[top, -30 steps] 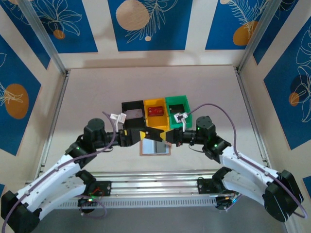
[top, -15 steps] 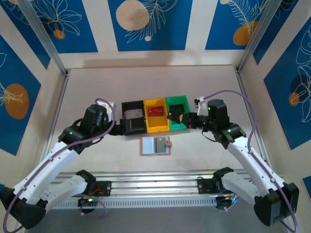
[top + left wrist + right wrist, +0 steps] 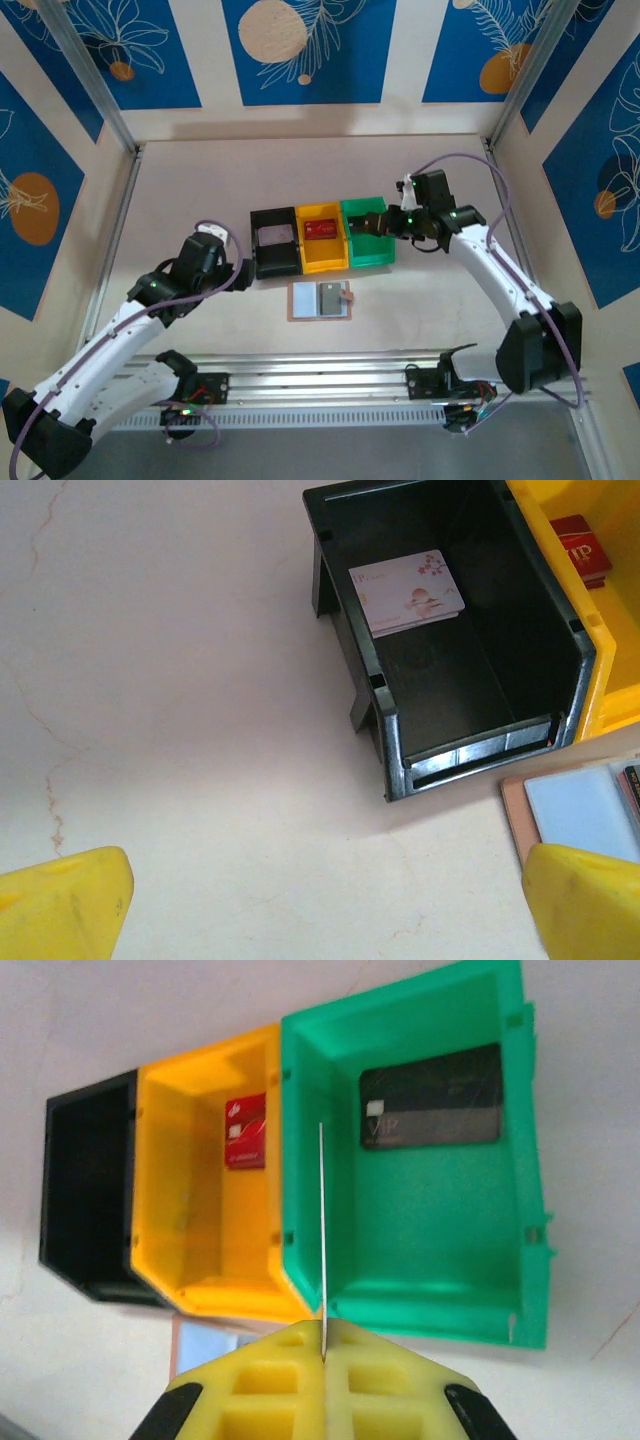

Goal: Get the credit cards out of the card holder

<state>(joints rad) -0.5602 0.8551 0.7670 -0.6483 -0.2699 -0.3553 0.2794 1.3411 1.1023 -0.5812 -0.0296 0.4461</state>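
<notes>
The tan card holder [image 3: 320, 301] lies open on the table in front of the bins, with pale pockets and a grey rectangle on its right half. My right gripper [image 3: 372, 224] hovers over the green bin [image 3: 366, 235]. It is shut on a thin credit card [image 3: 322, 1230], seen edge-on between the yellow fingers [image 3: 270, 1380]. A dark card [image 3: 430, 1108] lies flat in the green bin [image 3: 420, 1250]. A dark red card [image 3: 246, 1130] lies in the yellow bin [image 3: 190, 1210]. My left gripper [image 3: 330, 910] is open above bare table, left of the holder [image 3: 580, 815].
The black bin [image 3: 450, 660] holds a white flowered card [image 3: 407, 590]. Black [image 3: 273, 242], yellow [image 3: 322, 238] and green bins stand side by side in mid-table. Walls enclose the table on three sides, and a metal rail [image 3: 320, 380] runs along the near edge.
My right gripper has carried the card from beside my left gripper to above the green bin. The left arm has drawn back to the left, away from the holder.
</notes>
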